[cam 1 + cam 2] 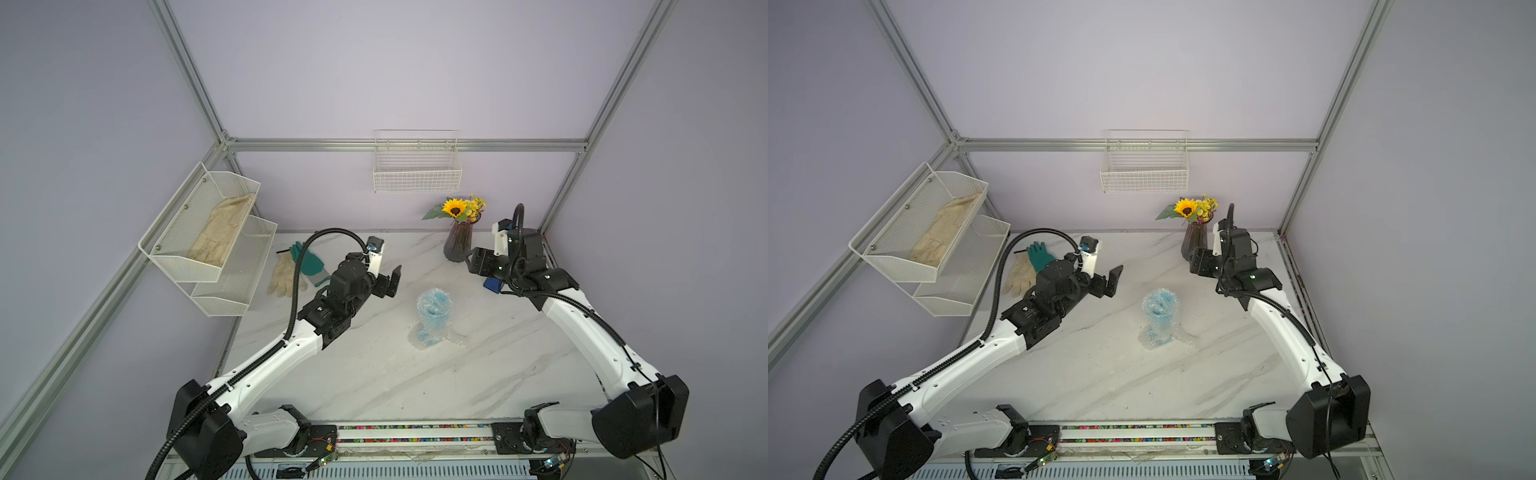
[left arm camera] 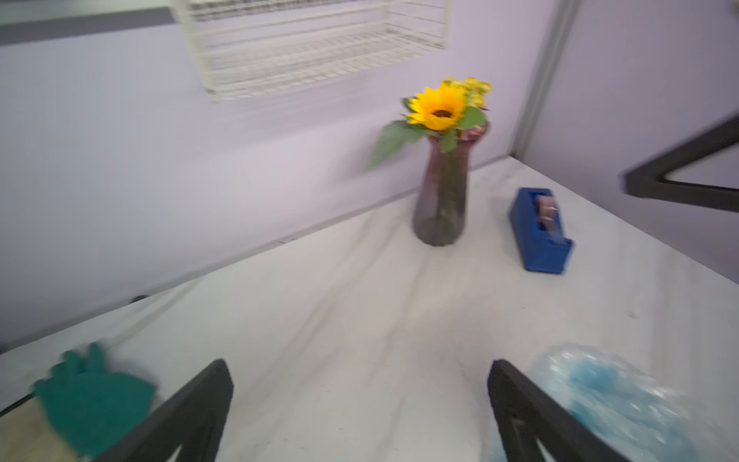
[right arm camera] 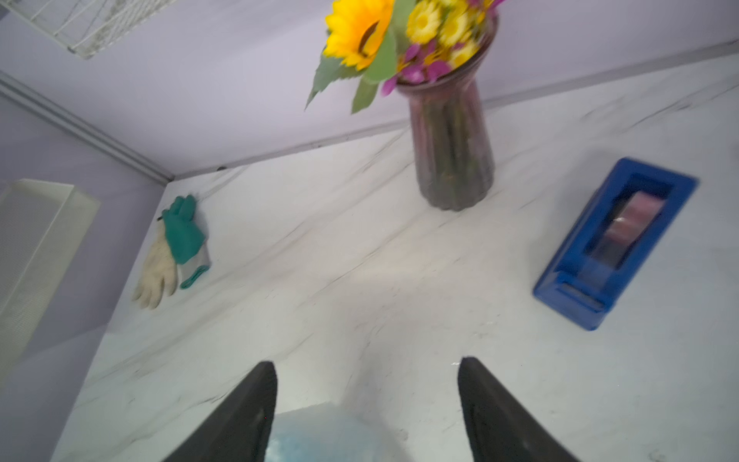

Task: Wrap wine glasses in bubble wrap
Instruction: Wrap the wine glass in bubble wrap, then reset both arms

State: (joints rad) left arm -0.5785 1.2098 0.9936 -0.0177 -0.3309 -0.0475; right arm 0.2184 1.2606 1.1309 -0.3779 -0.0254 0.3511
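The left fingers (image 2: 192,412) are spread wide and empty, and the right fingers (image 3: 244,412) stand apart too, gripping nothing. Both hang clear of the goblet (image 1: 435,302), which stands upright in the middle of the counter (image 1: 365,374), between the arms. The bubble wrap (image 1: 451,337) sheathes it loosely from rim to foot, flaring at the base. Wrapping looks essentially done, but nothing visibly fastens the loose edge, so it may spring open.

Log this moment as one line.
goblet: upright, wrapped in bubble wrap | left gripper: open, holding nothing | right gripper: open, holding nothing
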